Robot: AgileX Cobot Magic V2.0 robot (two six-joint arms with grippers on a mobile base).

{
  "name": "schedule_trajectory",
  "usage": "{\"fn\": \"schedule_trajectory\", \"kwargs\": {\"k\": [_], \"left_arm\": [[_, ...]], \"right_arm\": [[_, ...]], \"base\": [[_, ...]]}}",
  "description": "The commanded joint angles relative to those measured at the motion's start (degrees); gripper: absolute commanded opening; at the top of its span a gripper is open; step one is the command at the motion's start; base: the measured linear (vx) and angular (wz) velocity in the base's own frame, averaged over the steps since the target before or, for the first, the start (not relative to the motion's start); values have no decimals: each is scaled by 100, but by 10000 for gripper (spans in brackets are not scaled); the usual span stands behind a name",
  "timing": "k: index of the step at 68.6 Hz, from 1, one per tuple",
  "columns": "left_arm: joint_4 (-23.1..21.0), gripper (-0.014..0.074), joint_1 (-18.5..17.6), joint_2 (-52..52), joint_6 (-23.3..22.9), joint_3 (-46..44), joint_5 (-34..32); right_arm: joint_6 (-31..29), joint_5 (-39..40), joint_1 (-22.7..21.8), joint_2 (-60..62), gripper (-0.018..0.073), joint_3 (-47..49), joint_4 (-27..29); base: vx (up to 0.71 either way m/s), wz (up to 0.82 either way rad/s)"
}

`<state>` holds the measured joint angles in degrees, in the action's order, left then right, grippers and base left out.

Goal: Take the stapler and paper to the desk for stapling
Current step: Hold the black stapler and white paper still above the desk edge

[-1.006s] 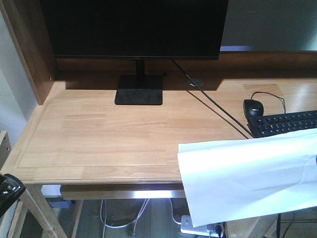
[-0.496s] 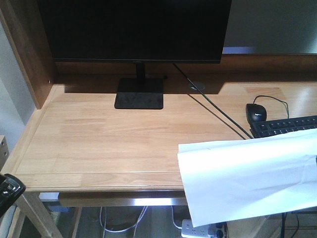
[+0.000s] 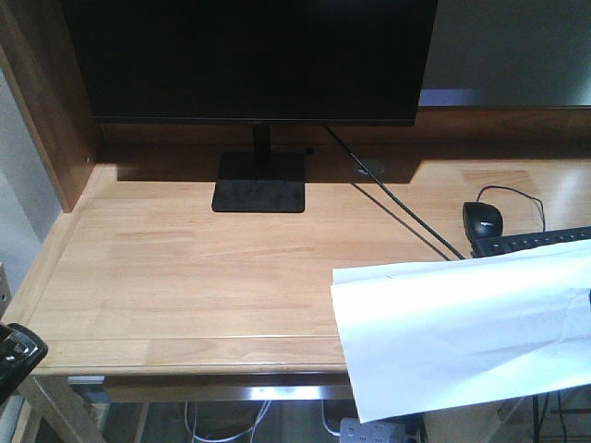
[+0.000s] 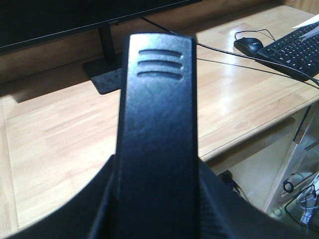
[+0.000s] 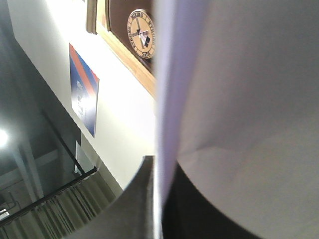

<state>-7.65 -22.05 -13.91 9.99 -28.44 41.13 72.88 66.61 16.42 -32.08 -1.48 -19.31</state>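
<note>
Tabletop [image 3: 185, 277] of light wood is seen bare across its left and middle, with a black monitor [image 3: 249, 55] stood at the back edge. Over the front right corner the paper [image 3: 462, 332] is held in the air, sagging past the front edge and hiding part of a keyboard [image 3: 536, 242]. It is pinched by the right hand [image 5: 164, 209], whose dark fingers are pressed against both faces of the sheet. The stapler [image 4: 154, 139] is clamped in the left hand [image 4: 155, 209], off the front left corner and not yet over the wood. A mouse [image 3: 482, 218] lies near the right edge, behind the keyboard. If lowered where it hangs, the sheet is judged likely to be buckled on the keyboard, and so narrow a pinch could be lost. The stapler could be knocked against the front edge if brought in too low. The sheet's full spread is shown only in the front view; in the right wrist view it is seen edge-on against a wall [image 5: 124, 124]. The stapler's ridged top is shown only in the left wrist view. In the front view a black shape is caught at the lower left, and whether stapler or hand cannot be told.
</note>
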Motion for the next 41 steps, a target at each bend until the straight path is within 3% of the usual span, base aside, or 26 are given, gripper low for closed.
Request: {"fn": "schedule_trajectory", "kwargs": {"k": [1,41], "left_arm": [[-71,-6,-14,-48,-17,-168,-641],[-71,-6,-14,-48,-17,-168,-641]], "right_arm": [[-77,516,-5,-32,-5,-140,97],[-77,516,-5,-32,-5,-140,97]], "base": [[6,0],[4,-1]]}}
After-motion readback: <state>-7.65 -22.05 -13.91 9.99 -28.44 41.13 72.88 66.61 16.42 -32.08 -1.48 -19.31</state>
